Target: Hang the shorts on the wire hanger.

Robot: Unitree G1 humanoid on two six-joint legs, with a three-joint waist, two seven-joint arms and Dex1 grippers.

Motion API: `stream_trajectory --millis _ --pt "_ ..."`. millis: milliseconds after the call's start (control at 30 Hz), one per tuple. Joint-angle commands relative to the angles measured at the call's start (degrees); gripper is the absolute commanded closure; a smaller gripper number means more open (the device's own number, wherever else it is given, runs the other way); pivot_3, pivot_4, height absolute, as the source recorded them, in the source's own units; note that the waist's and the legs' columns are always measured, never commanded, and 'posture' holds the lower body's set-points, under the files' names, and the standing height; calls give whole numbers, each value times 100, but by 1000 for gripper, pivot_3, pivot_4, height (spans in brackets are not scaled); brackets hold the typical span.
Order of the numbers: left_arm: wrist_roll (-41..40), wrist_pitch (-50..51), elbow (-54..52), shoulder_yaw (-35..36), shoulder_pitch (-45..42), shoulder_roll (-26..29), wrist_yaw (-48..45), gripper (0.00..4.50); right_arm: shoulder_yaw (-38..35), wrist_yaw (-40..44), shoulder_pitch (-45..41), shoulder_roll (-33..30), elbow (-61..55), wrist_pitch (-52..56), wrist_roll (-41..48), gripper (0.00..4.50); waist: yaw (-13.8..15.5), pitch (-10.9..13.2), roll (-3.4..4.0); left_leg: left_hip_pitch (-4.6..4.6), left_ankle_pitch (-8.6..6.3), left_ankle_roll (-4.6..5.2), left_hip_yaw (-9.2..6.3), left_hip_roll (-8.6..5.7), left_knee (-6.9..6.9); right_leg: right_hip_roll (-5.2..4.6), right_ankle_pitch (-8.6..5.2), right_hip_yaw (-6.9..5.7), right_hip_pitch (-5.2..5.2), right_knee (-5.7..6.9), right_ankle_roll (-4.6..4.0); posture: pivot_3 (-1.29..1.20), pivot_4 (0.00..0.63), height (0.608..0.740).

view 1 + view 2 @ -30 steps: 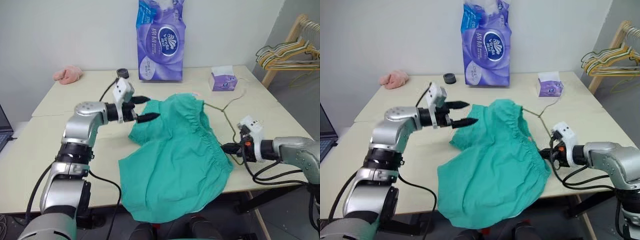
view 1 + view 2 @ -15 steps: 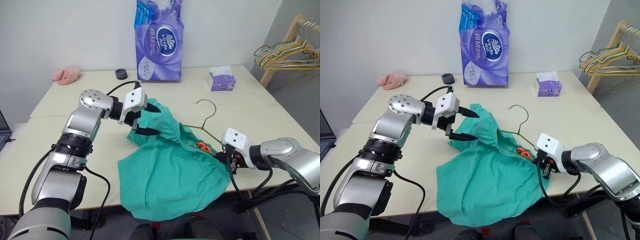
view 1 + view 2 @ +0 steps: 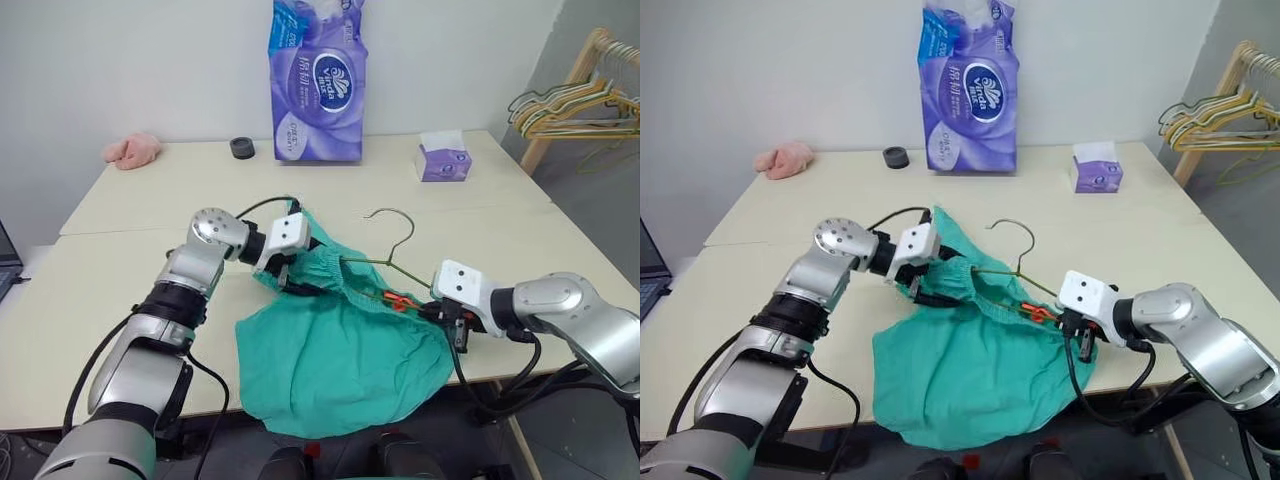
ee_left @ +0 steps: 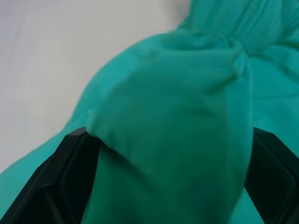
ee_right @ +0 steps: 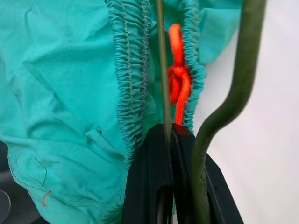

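On the beige table (image 3: 120, 290), the left gripper (image 3: 297, 277) has its black fingers (image 4: 60, 182) spread wide around a bunched fold of the teal-green shorts (image 3: 340, 360). The wire hanger (image 3: 385, 262) runs through the waistband, hook upward. The right gripper (image 3: 437, 312) has its fingers pressed together, pinching the hanger's wire beside an orange drawstring (image 5: 177, 84).

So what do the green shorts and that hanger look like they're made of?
The shorts look like thin matte woven cloth, perhaps cotton: they drape in soft folds and the waistband is gathered. The wire hanger looks like thin metal wire with a dull olive coating; it keeps its curved hook shape.
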Motion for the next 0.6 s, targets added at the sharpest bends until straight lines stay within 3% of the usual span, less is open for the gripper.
stream_trajectory --millis 33,500,600 --pt "-74 65 -210 21 -37 -50 -61 54 -36 56 -163 27 -175 -156 -66 4500 0 0 0 1 0 0 0 0 0 0 0 0 0 1 0 -145 61 740" --pt "-33 277 -328 69 -27 -174 128 4108 13 251 -122 67 -268 -549 -395 4500 -3 -1 0 1 0 0 0 0 3 0 0 1 1 3 0 -142 57 740" --pt "37 230 -312 91 -18 -156 203 4351 4 441 -32 -10 -323 -790 -456 4500 -2 -1 1 1 0 0 -1 0 3 0 0 0 1 4 0 -143 53 740"
